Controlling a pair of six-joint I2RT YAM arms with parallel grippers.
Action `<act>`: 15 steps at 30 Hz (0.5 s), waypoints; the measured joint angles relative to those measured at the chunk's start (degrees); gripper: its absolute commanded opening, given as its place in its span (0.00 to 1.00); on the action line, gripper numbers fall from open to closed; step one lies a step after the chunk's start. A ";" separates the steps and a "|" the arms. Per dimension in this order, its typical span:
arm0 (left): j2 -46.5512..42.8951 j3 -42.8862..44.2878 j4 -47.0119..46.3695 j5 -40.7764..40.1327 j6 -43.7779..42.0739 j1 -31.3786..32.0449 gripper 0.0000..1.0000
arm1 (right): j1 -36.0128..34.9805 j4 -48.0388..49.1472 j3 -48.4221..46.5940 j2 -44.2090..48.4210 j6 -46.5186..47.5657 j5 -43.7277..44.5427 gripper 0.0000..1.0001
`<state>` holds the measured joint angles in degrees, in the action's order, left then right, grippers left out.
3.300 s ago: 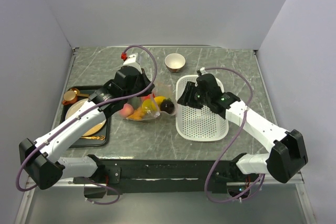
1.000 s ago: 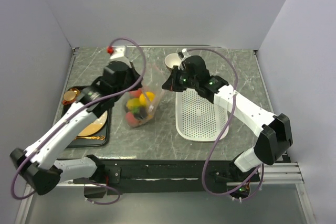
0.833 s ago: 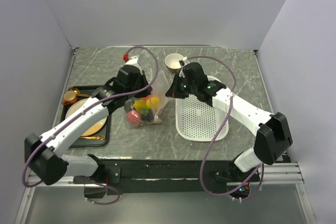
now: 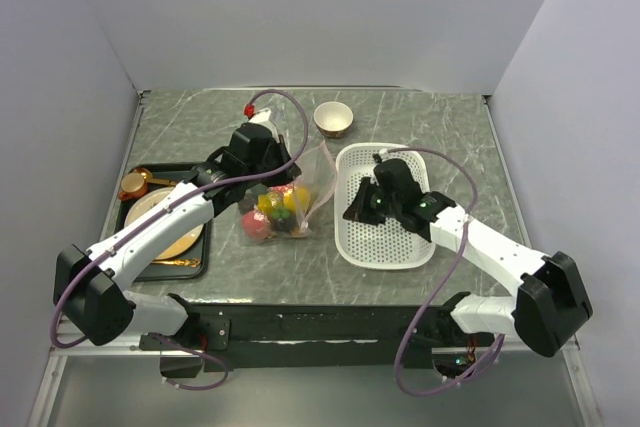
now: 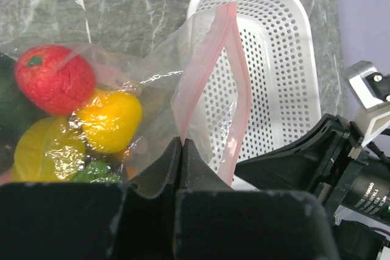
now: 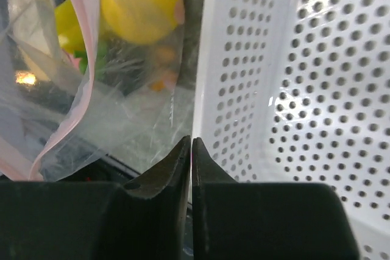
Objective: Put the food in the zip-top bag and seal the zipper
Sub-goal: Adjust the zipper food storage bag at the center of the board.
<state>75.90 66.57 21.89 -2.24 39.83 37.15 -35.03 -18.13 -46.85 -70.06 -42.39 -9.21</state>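
Note:
The clear zip-top bag stands on the table just left of the white basket. Inside it lies the food: a red piece, yellow pieces and a green one. My left gripper is shut on the pink zipper at one end, and the bag's mouth gapes in a loop. My right gripper hangs over the basket's left rim with its jaws shut and nothing seen between them. The bag is just to its left, apart from it.
A small bowl sits behind the basket. At the far left a black tray holds a gold plate and a gold cup. Walls close in the back and both sides.
My right gripper has left the bag's mouth and pulled back toward me, over the basket's left edge. The left gripper has shifted slightly right, still gripping the bag.

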 measured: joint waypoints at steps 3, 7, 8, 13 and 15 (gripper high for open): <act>-0.11 0.00 0.26 -1.22 -0.04 0.00 0.01 | -0.42 2.21 -0.42 -2.51 0.00 -2.97 0.04; -0.57 0.00 0.35 -1.92 -0.07 0.00 0.01 | -1.18 5.31 -2.67 -7.78 0.00 -5.20 0.04; -0.74 0.00 0.42 -2.01 -0.09 0.00 0.01 | -1.27 6.29 -2.73 -8.76 -0.07 -5.60 0.04; -1.53 0.00 1.01 -2.60 -0.13 0.00 0.01 | -1.49 7.21 -4.24 -12.52 -0.11 -5.51 0.05; -1.62 0.00 1.22 -2.60 -0.13 0.00 0.01 | -1.49 6.78 -6.08 -14.23 0.00 -3.87 0.06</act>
<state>74.28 66.57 23.11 -4.84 39.70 37.15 -36.51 -11.35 -52.93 -84.29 -42.39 -13.08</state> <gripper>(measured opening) 0.021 0.049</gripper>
